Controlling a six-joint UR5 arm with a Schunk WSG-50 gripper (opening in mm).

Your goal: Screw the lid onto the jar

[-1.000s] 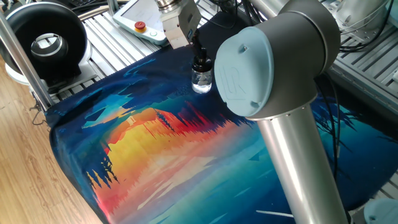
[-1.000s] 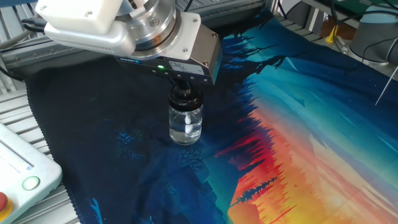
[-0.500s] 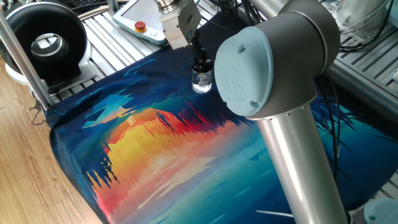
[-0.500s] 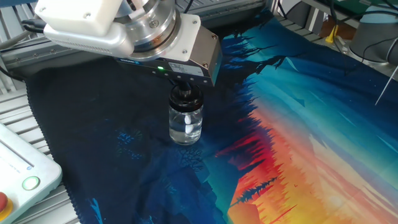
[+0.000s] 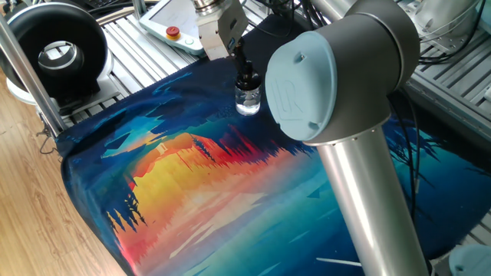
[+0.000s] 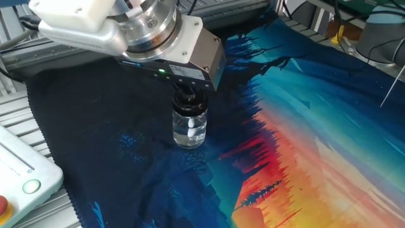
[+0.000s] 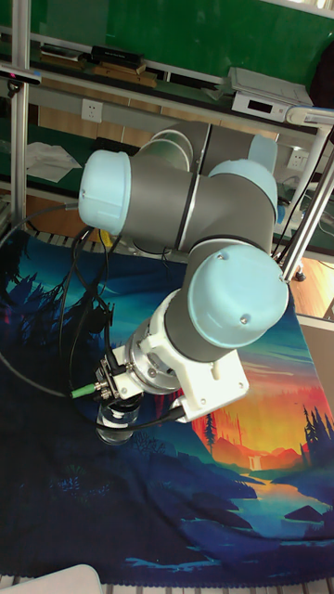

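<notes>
The jar, a small clear glass bottle, stands upright on the dark part of the printed cloth. The black lid sits on its neck. My gripper hangs straight above, and its fingers reach down around the lid and are shut on it. In the other fixed view the jar stands at the cloth's far edge with the lid under my gripper. The tall view shows most of the jar below the wrist; the lid is partly hidden there.
A large black ring-shaped device stands at the far left. A white pendant with a red button lies behind the jar. A white box with a green button sits by the cloth's corner. The arm's big elbow blocks the right side.
The gripper body has turned slightly about its vertical axis over the jar. The jar stands in the same spot.
</notes>
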